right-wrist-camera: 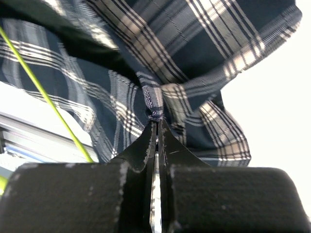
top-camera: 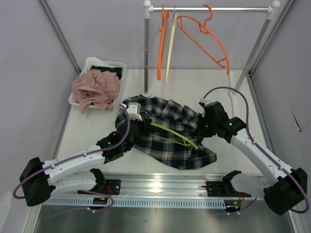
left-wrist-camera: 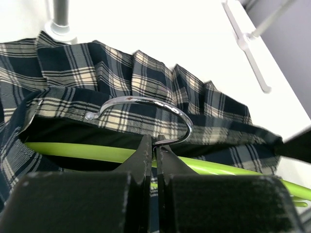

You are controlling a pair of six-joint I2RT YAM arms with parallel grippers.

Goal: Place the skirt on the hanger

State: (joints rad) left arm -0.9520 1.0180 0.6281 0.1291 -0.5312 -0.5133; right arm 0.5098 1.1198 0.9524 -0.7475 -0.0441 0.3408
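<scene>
A dark blue plaid skirt (top-camera: 167, 133) lies spread on the white table. A lime green hanger (top-camera: 176, 136) with a metal hook (left-wrist-camera: 146, 104) lies partly inside it. My left gripper (top-camera: 141, 118) is shut on the base of the hook, seen in the left wrist view (left-wrist-camera: 156, 141) above the green bar (left-wrist-camera: 87, 151). My right gripper (top-camera: 203, 127) is at the skirt's right side. In the right wrist view (right-wrist-camera: 155, 121) it is shut on a pinched fold of the skirt (right-wrist-camera: 160, 92).
A white bin (top-camera: 114, 64) with pink clothes (top-camera: 96, 88) stands at the back left. A clothes rail (top-camera: 209, 8) at the back carries an orange hanger (top-camera: 204, 39), another orange one (top-camera: 161, 46) and a cream one (top-camera: 170, 48). Its post (top-camera: 146, 53) stands behind the skirt.
</scene>
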